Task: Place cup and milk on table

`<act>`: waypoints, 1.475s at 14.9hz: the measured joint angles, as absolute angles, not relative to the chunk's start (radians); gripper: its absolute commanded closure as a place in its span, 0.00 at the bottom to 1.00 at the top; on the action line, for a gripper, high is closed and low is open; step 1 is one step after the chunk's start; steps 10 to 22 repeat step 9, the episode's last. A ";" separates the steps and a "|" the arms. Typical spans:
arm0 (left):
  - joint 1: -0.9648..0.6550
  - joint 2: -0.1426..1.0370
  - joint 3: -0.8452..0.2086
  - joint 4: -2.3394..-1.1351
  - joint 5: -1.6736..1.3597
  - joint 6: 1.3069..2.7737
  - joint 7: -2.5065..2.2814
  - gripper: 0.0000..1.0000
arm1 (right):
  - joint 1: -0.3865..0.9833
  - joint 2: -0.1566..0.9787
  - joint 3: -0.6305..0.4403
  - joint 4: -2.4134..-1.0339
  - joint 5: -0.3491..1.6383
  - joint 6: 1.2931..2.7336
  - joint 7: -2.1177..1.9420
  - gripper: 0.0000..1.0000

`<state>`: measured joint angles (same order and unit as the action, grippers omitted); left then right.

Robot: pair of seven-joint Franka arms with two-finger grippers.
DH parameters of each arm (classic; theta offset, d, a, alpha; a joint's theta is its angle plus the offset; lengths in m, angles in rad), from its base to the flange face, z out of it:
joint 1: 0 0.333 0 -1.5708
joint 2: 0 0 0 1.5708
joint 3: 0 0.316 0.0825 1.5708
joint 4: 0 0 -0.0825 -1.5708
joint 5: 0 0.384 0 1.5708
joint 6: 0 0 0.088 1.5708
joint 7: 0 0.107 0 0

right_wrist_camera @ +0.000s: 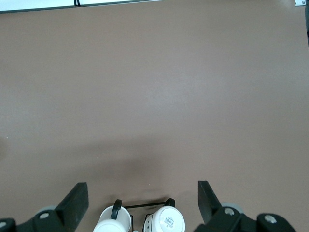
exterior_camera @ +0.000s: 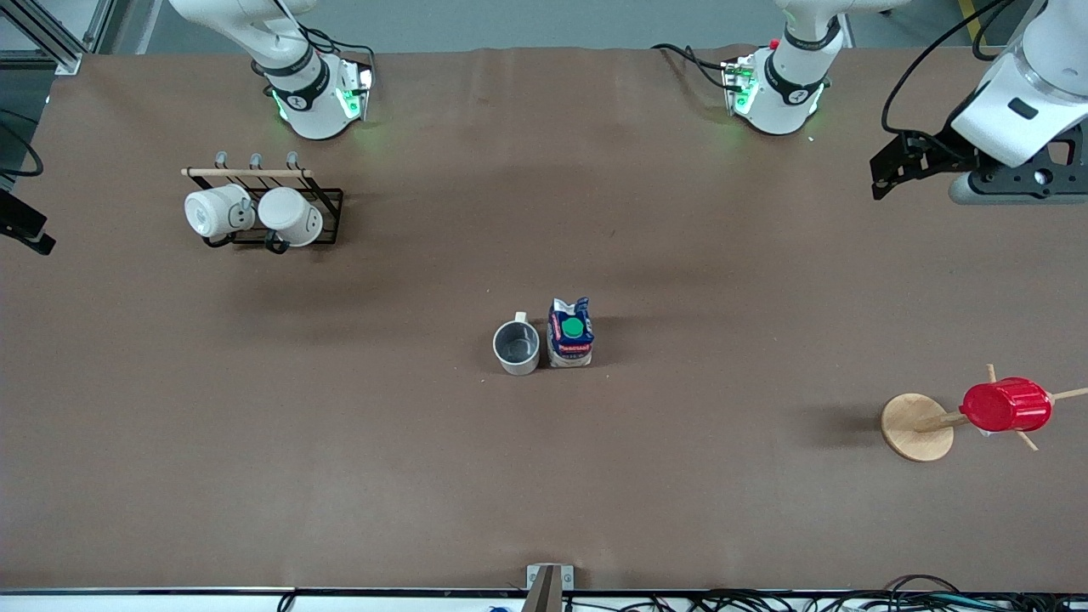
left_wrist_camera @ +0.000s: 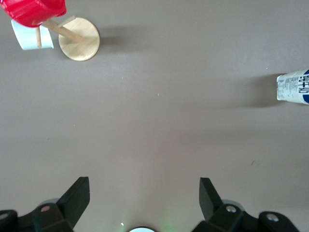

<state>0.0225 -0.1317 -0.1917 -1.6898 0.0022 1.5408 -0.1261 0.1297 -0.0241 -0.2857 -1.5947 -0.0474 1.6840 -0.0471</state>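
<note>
The pale grey cup (exterior_camera: 516,344) stands upright on the brown table (exterior_camera: 544,493) near its middle, handle toward the robots. The milk (exterior_camera: 570,333) stands right beside it, toward the left arm's end, green cap up. The carton's edge also shows in the left wrist view (left_wrist_camera: 292,87). My left gripper (exterior_camera: 884,177) hangs open and empty over the table's left-arm end, far from both; its own view shows it open (left_wrist_camera: 145,181). My right gripper (right_wrist_camera: 142,186) is open and empty, high over the mug rack; it does not show clearly in the front view.
A black wire rack (exterior_camera: 327,212) holding two white mugs (exterior_camera: 291,217) stands near the right arm's base; the mugs also show in the right wrist view (right_wrist_camera: 164,221). A red ribbed cup (exterior_camera: 1005,405) hangs on a wooden peg stand (exterior_camera: 916,427) at the left arm's end.
</note>
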 measured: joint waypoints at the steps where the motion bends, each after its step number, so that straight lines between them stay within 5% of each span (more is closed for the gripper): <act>1: 0.023 -0.143 -0.191 -1.699 0.002 1.541 -0.126 0.00 | 0.130 -0.024 -0.286 -1.595 -0.047 1.684 -0.047 0.00; 22: 0.023 -0.146 -0.192 -1.709 0.002 1.541 -0.125 0.00 | 0.130 -0.024 -0.286 -1.595 -0.047 1.684 -0.047 0.00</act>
